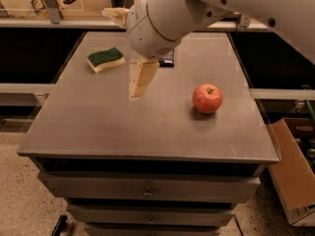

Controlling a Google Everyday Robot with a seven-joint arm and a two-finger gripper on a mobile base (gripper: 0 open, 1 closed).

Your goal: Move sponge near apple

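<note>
No words or numbers can be read. The gripper (139,85) hangs between the sponge (105,59) and the apple (207,98).
</note>
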